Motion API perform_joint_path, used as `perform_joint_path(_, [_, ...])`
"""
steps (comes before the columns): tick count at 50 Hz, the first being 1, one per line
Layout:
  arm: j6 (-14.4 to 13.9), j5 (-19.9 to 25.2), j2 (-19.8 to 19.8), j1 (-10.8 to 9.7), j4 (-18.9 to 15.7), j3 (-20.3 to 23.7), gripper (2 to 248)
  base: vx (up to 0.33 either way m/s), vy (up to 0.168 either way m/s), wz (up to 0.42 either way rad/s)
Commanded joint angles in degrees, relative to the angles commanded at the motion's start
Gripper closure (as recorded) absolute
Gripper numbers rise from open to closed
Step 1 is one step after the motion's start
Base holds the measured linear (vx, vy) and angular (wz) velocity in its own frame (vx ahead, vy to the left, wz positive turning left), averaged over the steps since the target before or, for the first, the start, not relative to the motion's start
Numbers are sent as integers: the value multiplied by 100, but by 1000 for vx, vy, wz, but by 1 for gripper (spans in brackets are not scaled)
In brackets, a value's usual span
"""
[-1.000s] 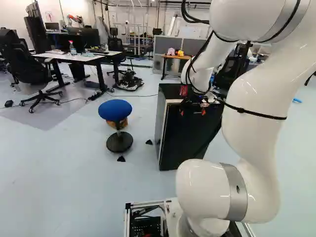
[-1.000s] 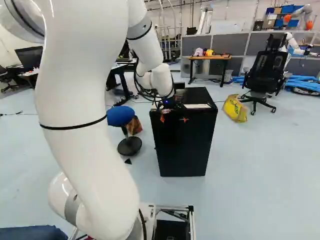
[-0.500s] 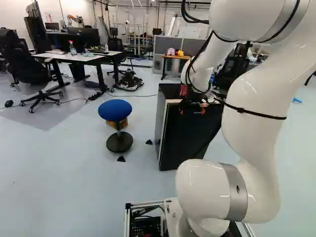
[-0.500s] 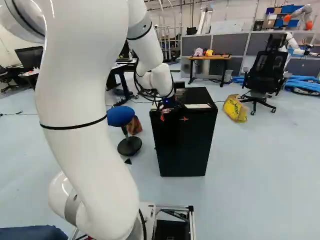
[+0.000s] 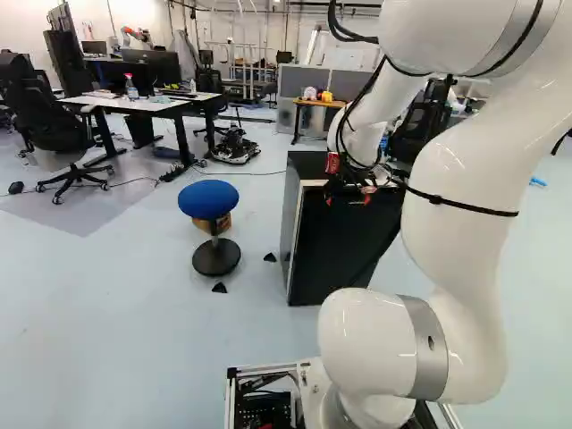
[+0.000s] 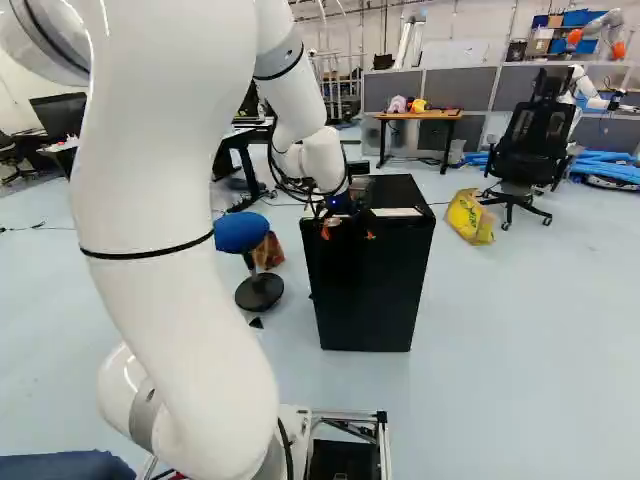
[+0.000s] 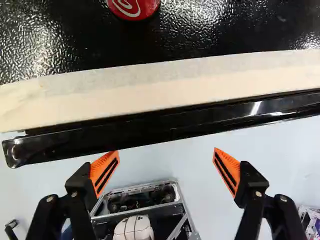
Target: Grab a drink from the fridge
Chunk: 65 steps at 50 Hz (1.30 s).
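Wrist view: the gripper (image 7: 166, 151) is spread wide, nothing held. The red soda can (image 7: 132, 7) is seen atop the black fridge (image 6: 370, 285), by its near edge; grasp and lift are left undone.

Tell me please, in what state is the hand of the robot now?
Hand: open, its orange pads wide apart, nothing between them; the red can is not gripped.

A blue stool (image 5: 208, 199) stands on the pale floor (image 5: 107, 295) as a yellow bag (image 6: 470, 218) slumps near a chair (image 6: 530, 142).
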Motion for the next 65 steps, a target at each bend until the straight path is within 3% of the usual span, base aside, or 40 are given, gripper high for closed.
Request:
perform_joint_path(32, [0,165,29,-4,0,36,3,0,0,0])
perform_joint_path(65, [0,375,827,-9,0,978,3,0,0,0])
